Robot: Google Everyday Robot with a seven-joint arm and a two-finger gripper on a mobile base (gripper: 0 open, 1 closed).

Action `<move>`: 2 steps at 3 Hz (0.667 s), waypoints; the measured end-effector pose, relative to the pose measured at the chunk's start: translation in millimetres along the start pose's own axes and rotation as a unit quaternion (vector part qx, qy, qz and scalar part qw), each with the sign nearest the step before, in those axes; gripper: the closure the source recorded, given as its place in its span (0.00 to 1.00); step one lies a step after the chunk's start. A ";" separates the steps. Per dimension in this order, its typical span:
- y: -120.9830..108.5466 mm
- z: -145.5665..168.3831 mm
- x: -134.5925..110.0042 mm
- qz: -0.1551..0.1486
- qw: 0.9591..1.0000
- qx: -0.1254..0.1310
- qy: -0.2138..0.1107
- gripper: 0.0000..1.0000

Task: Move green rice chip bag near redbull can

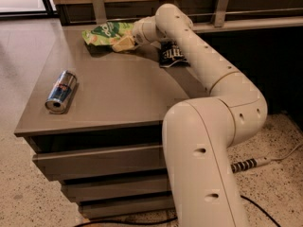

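Currently finds the end effector (pixel 124 43) at the far side of the table (pixel 118 93), touching the right edge of the green rice chip bag (pixel 105 32). Cannot tell whether clamped on the bag or merely resting against it. Locates the bag flat near the table's back edge, well apart from the redbull can (pixel 61 91), lying on its side near the front-left corner. Flags likely risks: slipping off crinkled foil, given only a thin-edge hold; dragging instead of lifting, with the bag snagging or sliding off the left side; nudging the can on arrival and setting it rolling toward the table edge. Notes a dark bag (pixel 173 55) just beside the arm, liable to be swept aside. Sees white lettering on both bags, none legible; makes out a red mark on the can, no readable words.
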State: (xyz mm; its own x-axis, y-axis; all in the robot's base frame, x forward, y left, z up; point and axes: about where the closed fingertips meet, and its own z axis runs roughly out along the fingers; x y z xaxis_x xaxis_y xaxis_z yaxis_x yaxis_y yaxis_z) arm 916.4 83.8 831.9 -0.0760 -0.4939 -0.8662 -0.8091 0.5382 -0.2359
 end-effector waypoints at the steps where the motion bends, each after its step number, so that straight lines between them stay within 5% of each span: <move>1: -2.1 4.2 2.7 -0.002 1.000 0.001 -0.002 0.56; 2: -5.3 1.5 0.8 -0.006 1.000 0.006 -0.006 0.79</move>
State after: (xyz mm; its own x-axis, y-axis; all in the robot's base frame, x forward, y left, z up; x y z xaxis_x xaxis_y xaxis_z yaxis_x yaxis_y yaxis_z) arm 921.5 81.5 831.7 -0.0586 -0.4921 -0.8686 -0.8025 0.5407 -0.2521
